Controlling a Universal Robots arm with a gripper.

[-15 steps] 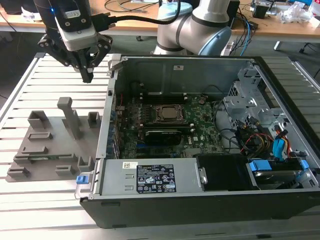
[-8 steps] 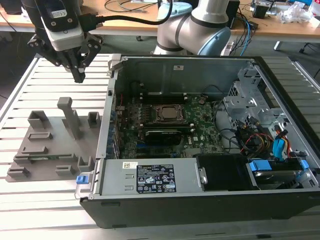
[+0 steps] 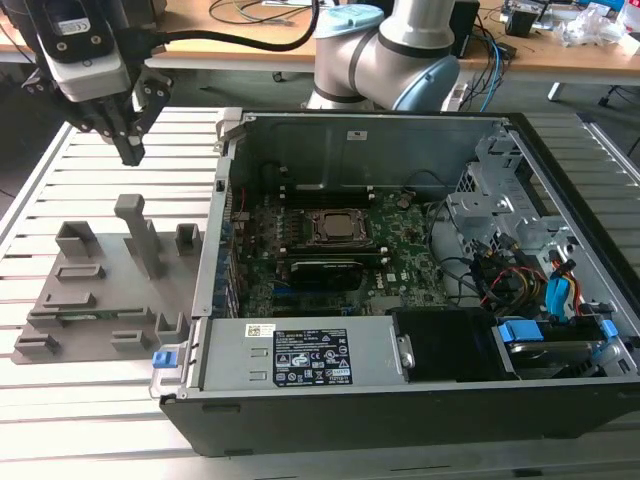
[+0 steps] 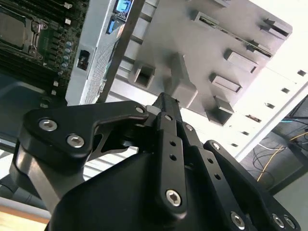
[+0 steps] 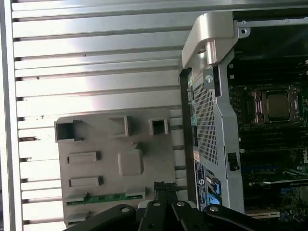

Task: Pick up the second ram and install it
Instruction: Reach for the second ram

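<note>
The second ram point(image 5: 106, 196) is a thin green stick lying edge-up in a slot of the grey holder block point(image 5: 144, 139), which sits on the slatted table to the exterior view's left of the open computer case. My gripper point(image 3: 131, 157) hangs in the air above the far end of the holder point(image 3: 100, 300), well clear of it. Its black fingers point(image 4: 163, 103) are closed to a point with nothing between them. In the first wrist view the gripper's tips point(image 5: 164, 186) show just beside the ram's end. The motherboard point(image 3: 330, 250) lies open inside the case.
The case's tall metal side wall point(image 3: 222, 200) stands between the holder and the motherboard. A tall grey post point(image 3: 140, 235) rises from the holder. The power supply point(image 3: 300, 355) sits at the case front, drive cage and cables point(image 3: 530, 270) at the exterior view's right, the arm's base point(image 3: 390, 50) behind.
</note>
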